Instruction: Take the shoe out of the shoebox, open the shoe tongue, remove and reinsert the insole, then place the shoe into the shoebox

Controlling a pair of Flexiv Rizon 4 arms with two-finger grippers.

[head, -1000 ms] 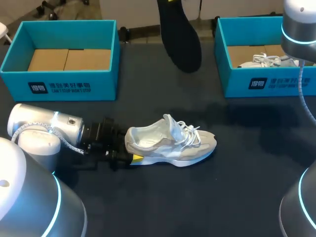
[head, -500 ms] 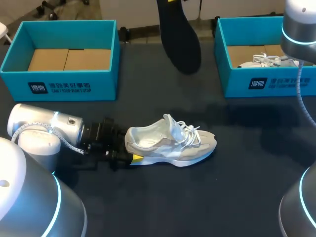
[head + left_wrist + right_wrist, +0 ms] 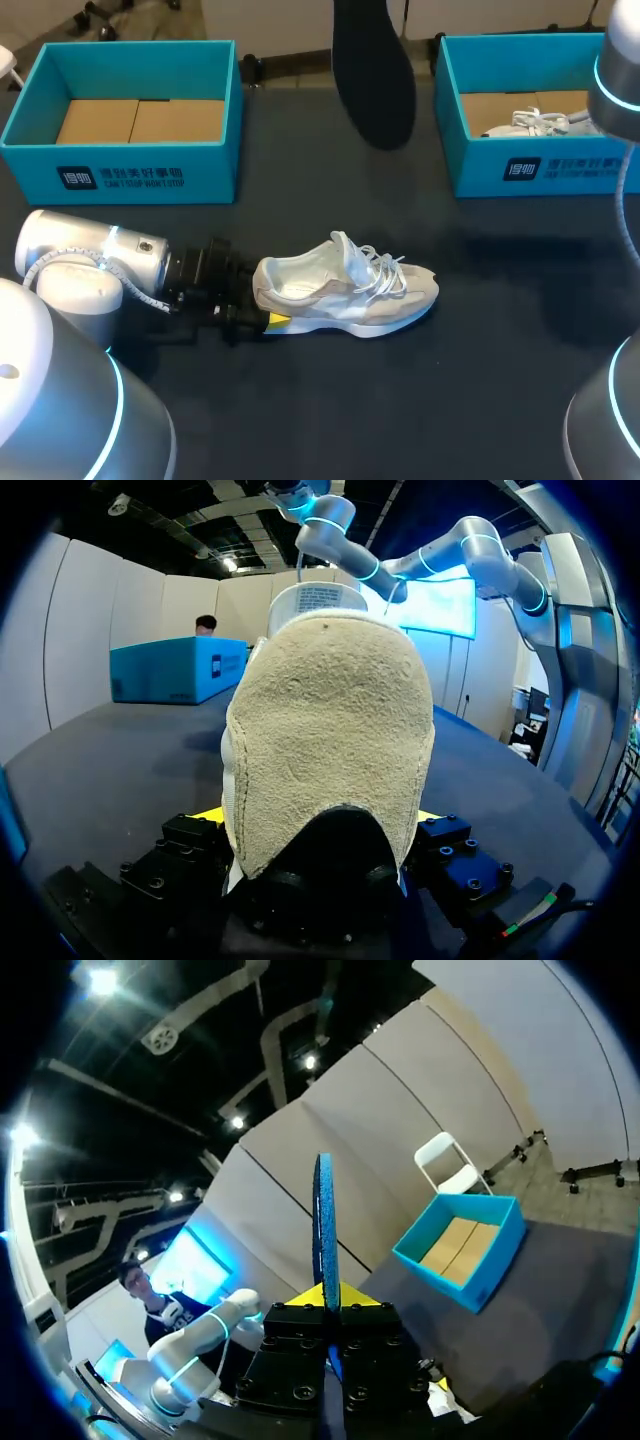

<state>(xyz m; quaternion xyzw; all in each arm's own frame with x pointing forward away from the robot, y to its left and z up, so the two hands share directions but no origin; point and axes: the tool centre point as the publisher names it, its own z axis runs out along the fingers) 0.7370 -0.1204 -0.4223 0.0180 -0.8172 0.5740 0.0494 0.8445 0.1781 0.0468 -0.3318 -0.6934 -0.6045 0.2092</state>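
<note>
White shoe (image 3: 345, 290): on the table (image 3: 480, 380), heel clamped in left gripper (image 3: 318, 818)
Black insole (image 3: 375, 80): aloft, pinched by right gripper (image 3: 328, 1305)

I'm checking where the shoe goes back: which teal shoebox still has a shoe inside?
The right shoebox, holding a white shoe; the left shoebox shows only bare cardboard.

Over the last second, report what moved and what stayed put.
The black insole, clamped in the right gripper, shifted slightly to the right with the right arm. The white shoe, the left gripper on its heel, the left shoebox and the right shoebox stayed put.
</note>
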